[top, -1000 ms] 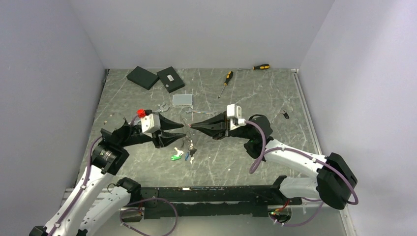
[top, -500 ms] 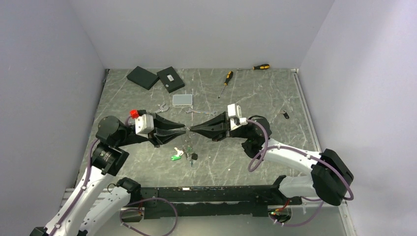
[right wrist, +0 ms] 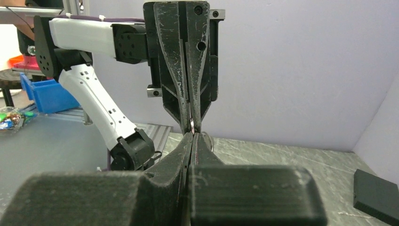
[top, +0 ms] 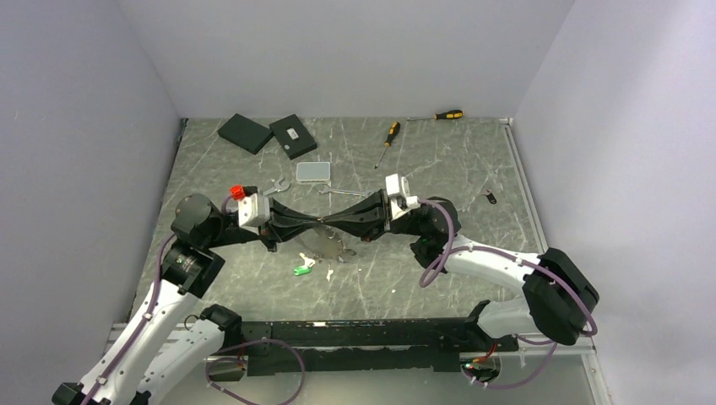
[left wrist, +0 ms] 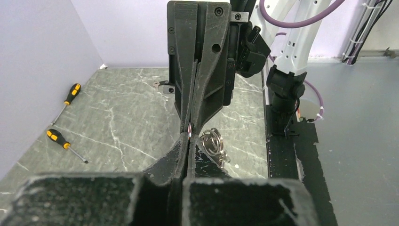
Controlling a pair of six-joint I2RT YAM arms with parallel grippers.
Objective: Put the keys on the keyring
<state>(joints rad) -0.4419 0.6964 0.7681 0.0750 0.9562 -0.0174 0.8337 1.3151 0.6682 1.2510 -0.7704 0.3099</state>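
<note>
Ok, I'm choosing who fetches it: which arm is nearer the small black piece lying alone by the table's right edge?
Right. The right arm bends just left of the black piece; the left arm is far off on the opposite side.

No text, brand or number can be read anywhere; the small white label [top: 293, 133] on the black box [top: 299, 145] at the table's [top: 456, 169] far left is too small to make out.
</note>
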